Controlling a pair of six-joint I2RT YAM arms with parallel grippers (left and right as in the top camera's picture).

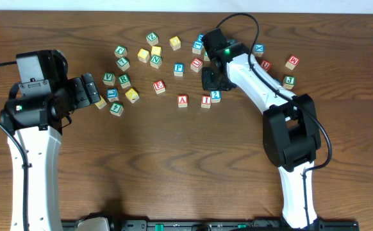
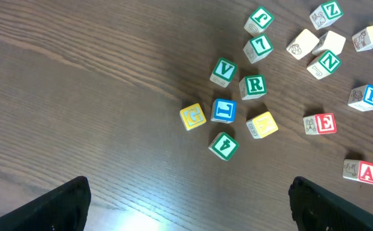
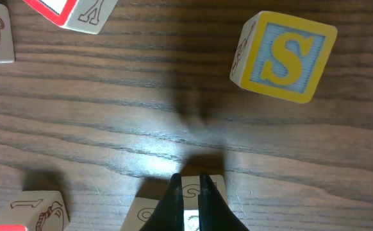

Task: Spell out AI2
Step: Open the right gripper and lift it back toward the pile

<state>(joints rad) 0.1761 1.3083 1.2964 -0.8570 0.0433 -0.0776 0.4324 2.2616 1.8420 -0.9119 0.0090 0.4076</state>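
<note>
Three cubes stand in a short row mid-table: the red "A" cube [image 1: 182, 100], the red "I" cube [image 1: 206, 101] and, touching it and set slightly farther back, the blue "2" cube [image 1: 215, 95]. My right gripper [image 1: 211, 81] hangs just behind the "I" and "2" cubes. In the right wrist view that gripper [image 3: 188, 181] is shut and empty, its tips over a pale cube [image 3: 213, 187] whose letter is hidden. My left gripper [image 1: 94, 93] stays at the far left, open and empty [image 2: 190, 212]; the "A" cube [image 2: 361, 171] shows at the left wrist view's right edge.
Loose cubes lie scattered behind the row, among them a red "E" cube [image 1: 159, 86], a blue "P" cube [image 1: 179, 68] and a yellow "S" cube [image 3: 282, 56]. A green and yellow cluster [image 2: 223, 110] lies near my left gripper. More cubes [image 1: 290, 81] sit far right.
</note>
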